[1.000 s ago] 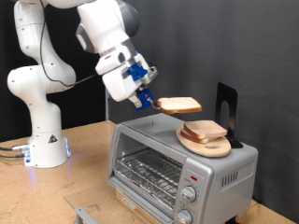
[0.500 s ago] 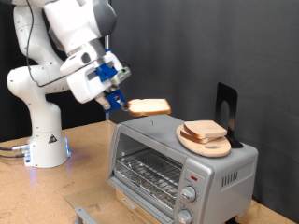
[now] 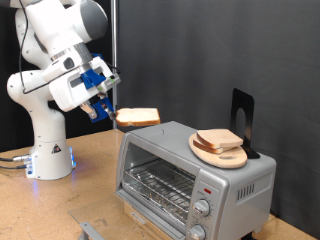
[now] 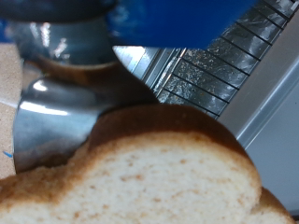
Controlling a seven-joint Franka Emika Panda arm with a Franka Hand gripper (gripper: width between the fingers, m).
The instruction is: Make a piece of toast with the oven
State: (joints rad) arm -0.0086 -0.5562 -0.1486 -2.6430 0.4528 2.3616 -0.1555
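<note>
My gripper (image 3: 108, 113) is shut on a metal spatula that carries the piece of toast (image 3: 138, 116), a pale tan slice with a brown crust, held flat in the air just past the oven's upper corner on the exterior view's left. The silver oven (image 3: 190, 172) stands on the table with its glass door open and the wire rack (image 3: 160, 184) showing. In the wrist view the toast (image 4: 140, 177) fills the near field, with the rack (image 4: 224, 56) beyond it.
A round wooden board (image 3: 219, 151) with other bread slices (image 3: 218, 140) lies on top of the oven, beside a black stand (image 3: 242, 118). The robot's white base (image 3: 48, 150) stands on the wooden table (image 3: 90, 190) at the exterior view's left.
My gripper has carried the toast away from the board, toward the exterior view's left and slightly down, from above the oven's top to beyond its left corner.
</note>
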